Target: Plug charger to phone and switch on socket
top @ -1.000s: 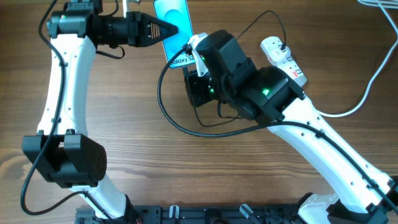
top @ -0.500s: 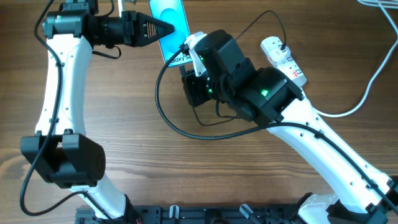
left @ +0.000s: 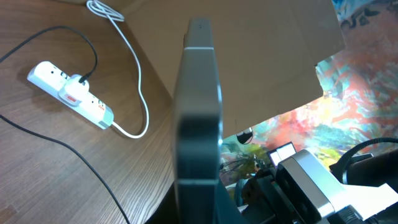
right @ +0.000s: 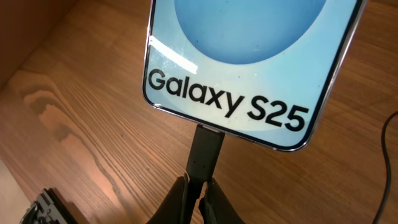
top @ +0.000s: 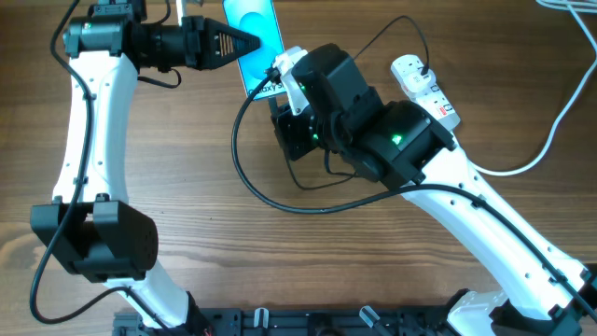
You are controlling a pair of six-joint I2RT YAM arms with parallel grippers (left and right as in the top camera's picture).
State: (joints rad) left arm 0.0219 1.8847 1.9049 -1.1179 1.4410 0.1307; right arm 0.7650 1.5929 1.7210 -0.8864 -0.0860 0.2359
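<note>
My left gripper (top: 241, 42) is shut on the phone (top: 254, 23), holding its front and back faces at the table's far side. The left wrist view shows the phone edge-on (left: 199, 124). The phone's teal screen and white "Galaxy S25" strip (right: 249, 62) fill the upper part of the right wrist view. My right gripper (right: 200, 190) is starting to let go of the charger's black plug (right: 206, 152). The top of the plug meets the phone's bottom edge; I cannot tell how deep it sits. The charger's thin black cable (top: 241, 159) loops over the table. The white socket (top: 424, 86) lies at the far right.
The socket also shows in the left wrist view (left: 69, 93), with a white plug in it and a thin white cord (left: 140, 81). The white cord (top: 560, 112) curves along the table's right side. A brown board (left: 267, 56) stands behind the table.
My left gripper shifted the phone slightly left and away. My right gripper followed with the plug, and is now opening at the phone's bottom edge. Little has moved in the last half second.
</note>
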